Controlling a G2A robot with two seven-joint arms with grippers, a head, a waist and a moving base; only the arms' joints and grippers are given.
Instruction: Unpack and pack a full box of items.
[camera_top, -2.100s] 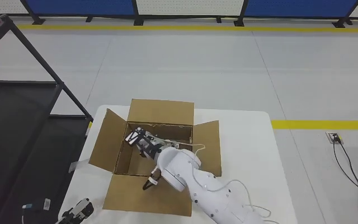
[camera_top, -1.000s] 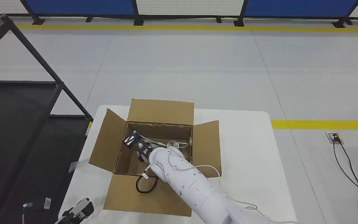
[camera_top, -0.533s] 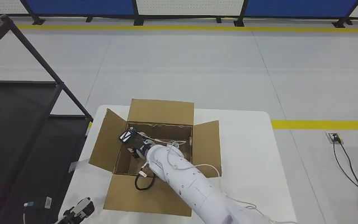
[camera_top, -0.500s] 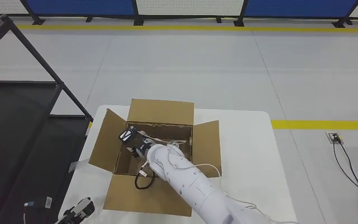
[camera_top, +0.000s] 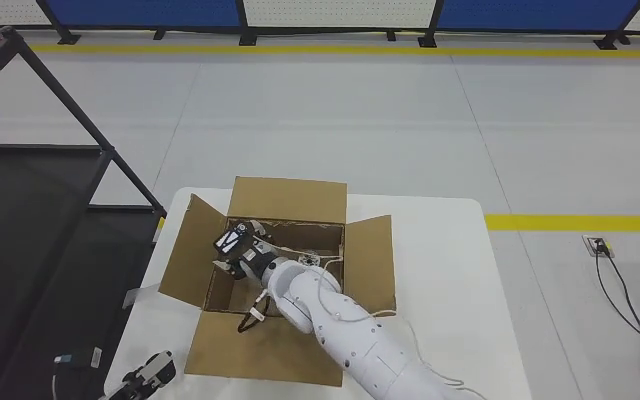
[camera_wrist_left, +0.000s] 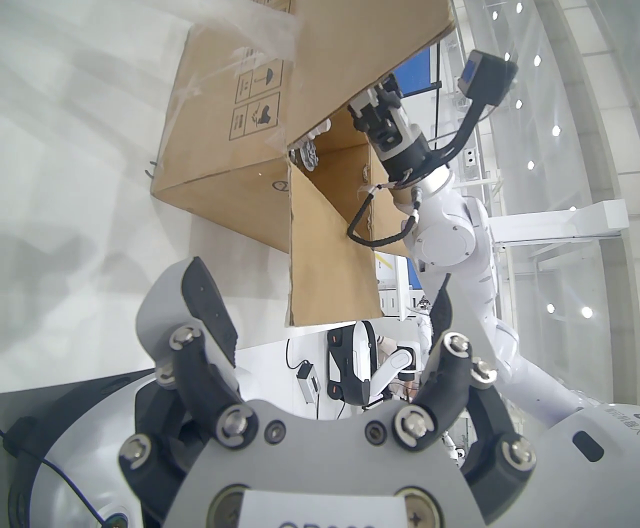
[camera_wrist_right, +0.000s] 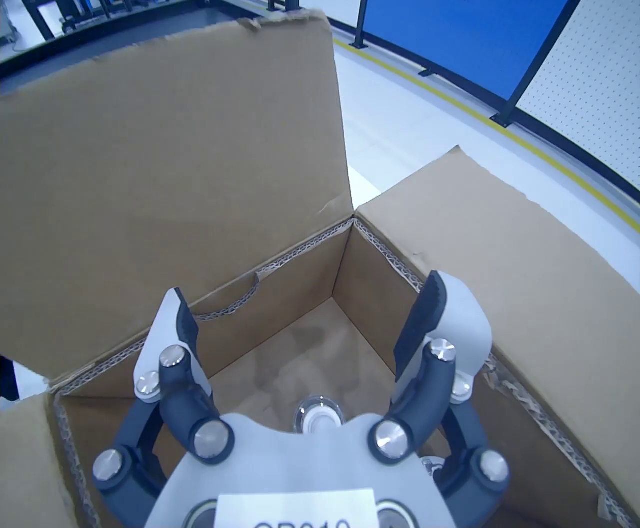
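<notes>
Top view, right end effector (camera_top: 226, 266) moved leftward

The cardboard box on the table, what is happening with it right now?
The right gripper is at the open top of the brown cardboard box, which stands on the white table with its flaps folded out. The gripper is open and holds nothing. Below it, a small clear round item lies on the box floor. The left gripper, also open and empty, is outside the box, by the table's edge.
</notes>
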